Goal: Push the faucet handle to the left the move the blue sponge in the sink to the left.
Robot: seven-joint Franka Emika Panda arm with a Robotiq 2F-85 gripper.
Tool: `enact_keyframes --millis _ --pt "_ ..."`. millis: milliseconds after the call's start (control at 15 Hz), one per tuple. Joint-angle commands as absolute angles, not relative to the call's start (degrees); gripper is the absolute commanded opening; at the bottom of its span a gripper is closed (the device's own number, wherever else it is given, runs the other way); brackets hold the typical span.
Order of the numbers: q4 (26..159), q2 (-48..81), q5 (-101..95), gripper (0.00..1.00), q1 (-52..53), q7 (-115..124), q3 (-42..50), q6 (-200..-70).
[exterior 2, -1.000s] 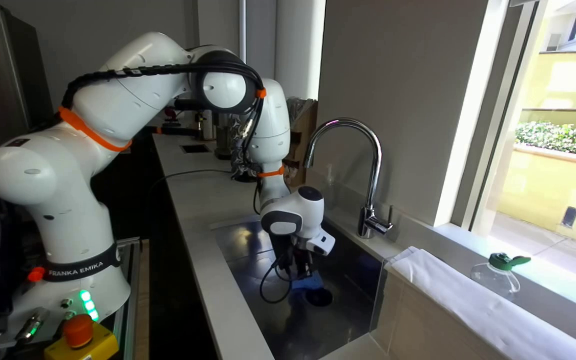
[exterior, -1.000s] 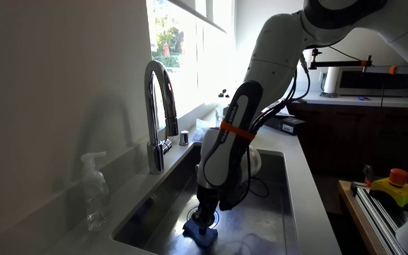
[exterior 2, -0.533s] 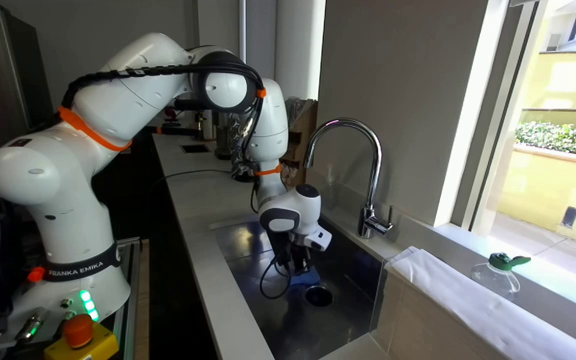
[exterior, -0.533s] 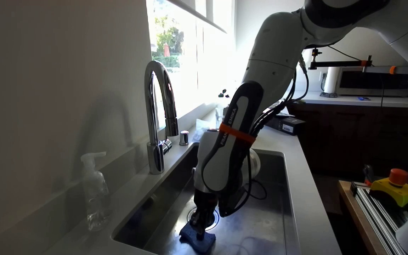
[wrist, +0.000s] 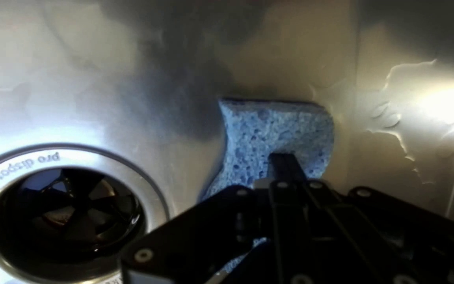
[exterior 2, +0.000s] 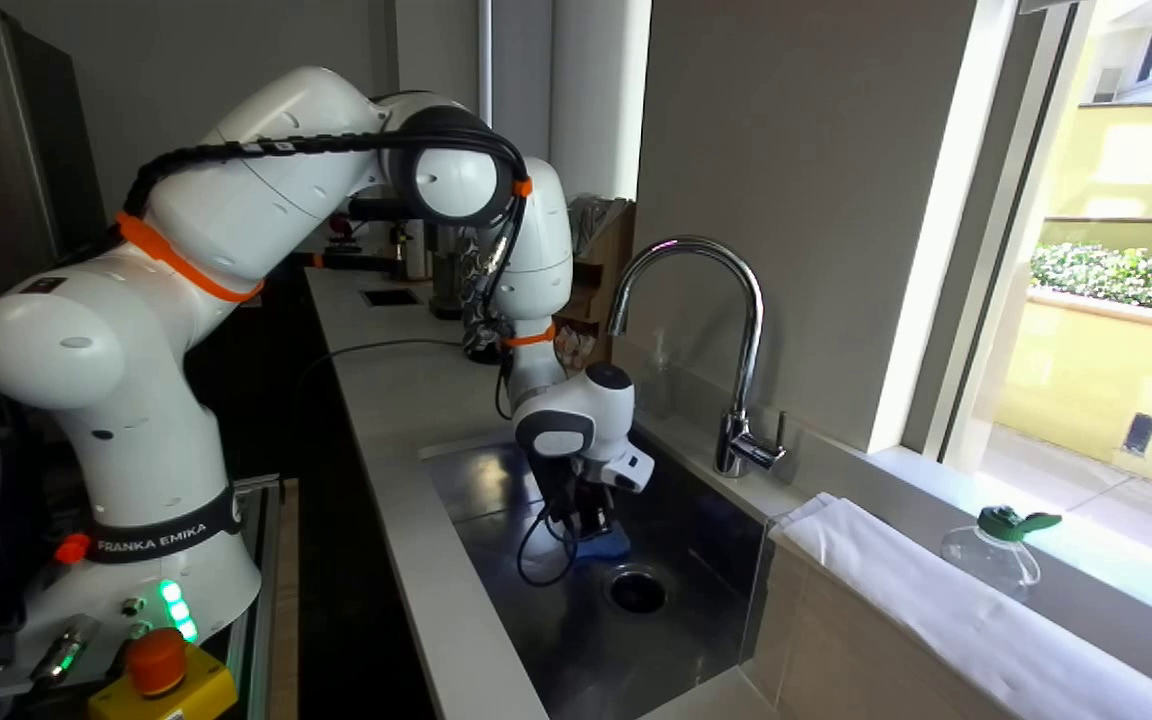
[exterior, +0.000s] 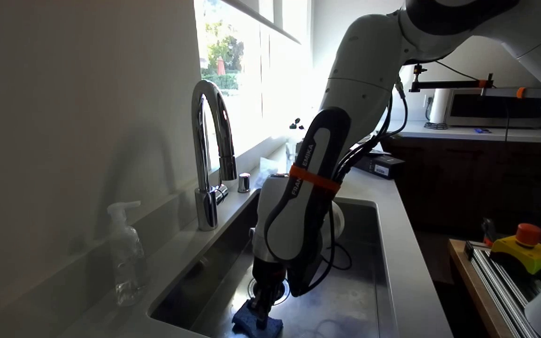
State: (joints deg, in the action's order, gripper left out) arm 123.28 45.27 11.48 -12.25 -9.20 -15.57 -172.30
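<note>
The blue sponge (wrist: 258, 138) lies flat on the floor of the steel sink (wrist: 250, 51), beside the drain. It shows in both exterior views (exterior: 247, 319) (exterior 2: 608, 545). My gripper (wrist: 283, 157) is shut, its fingertips together with nothing between them. The tips press on the sponge's top face and dent it. The gripper points down into the sink in both exterior views (exterior: 262, 324) (exterior 2: 594, 530). The tall chrome faucet (exterior: 200, 150) arches at the wall side of the sink, clear of the arm. Its small handle (exterior 2: 780, 430) stands upright in an exterior view (exterior 2: 752, 340).
The open drain (wrist: 154, 193) is beside the sponge. A clear pump bottle (exterior: 127, 267) and a short metal cap (exterior: 244, 183) stand on the wall-side counter. A white cloth (exterior 2: 936, 590) lies past the sink's near end. A cable loop (exterior 2: 526, 575) hangs beside the gripper.
The gripper and the sponge under it have slid together along the sink floor, away from the drain. The faucet and its handle have not moved.
</note>
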Motion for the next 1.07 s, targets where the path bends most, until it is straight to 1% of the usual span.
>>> enact_keyframes --millis 0,1000 --pt "122.82 46.6 9.85 0.0 -11.34 -8.16 -16.04 -171.17" --pt "118.73 48.33 9.23 0.0 -7.03 -6.88 -14.73 -171.71"
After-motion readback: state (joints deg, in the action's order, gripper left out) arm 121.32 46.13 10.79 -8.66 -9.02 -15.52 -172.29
